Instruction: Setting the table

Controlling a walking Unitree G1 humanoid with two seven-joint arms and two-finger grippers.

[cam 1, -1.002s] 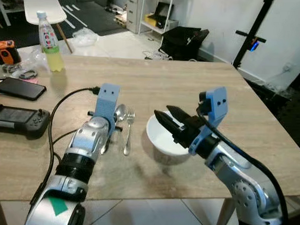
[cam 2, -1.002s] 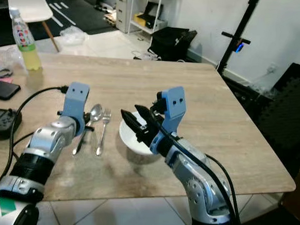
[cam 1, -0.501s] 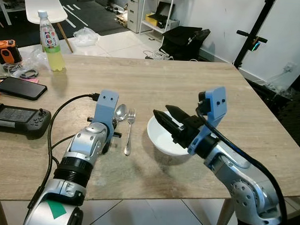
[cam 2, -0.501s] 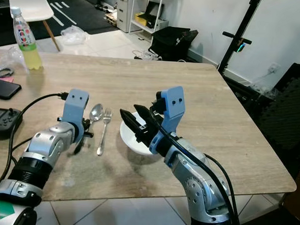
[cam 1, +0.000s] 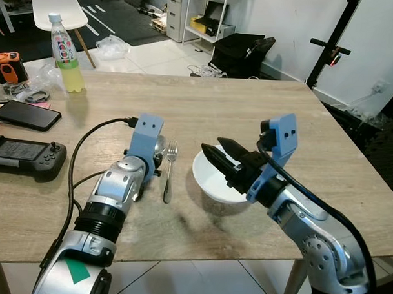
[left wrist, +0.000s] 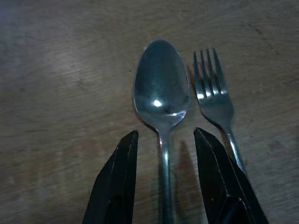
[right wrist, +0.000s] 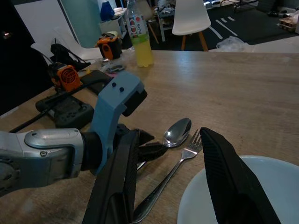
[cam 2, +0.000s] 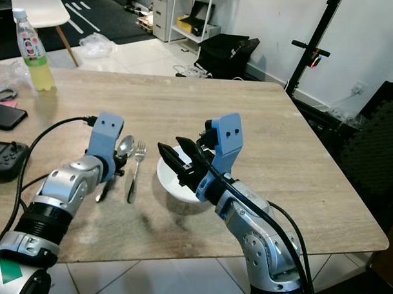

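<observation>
A steel spoon [left wrist: 161, 93] and a fork [left wrist: 212, 93] lie side by side on the wooden table [cam 1: 204, 102], left of a white bowl [cam 1: 211, 181]. My left gripper [left wrist: 166, 132] is low over the spoon's handle. It is open, with one black finger on each side of the handle and a gap showing at both. My right gripper [cam 1: 214, 145] hovers open over the bowl's left half, pointing toward the cutlery, with nothing between its fingers [right wrist: 117, 186].
At the table's left are a yellow drink bottle [cam 1: 64, 52], a black phone [cam 1: 26, 115], a game controller [cam 1: 25, 157] and an orange device [cam 1: 7, 66]. A black cable [cam 1: 87, 137] trails from my left wrist. A white chair [cam 1: 56, 6] stands behind.
My left gripper has edged slightly right and forward along the spoon's handle. The right gripper and the bowl have stayed put.
</observation>
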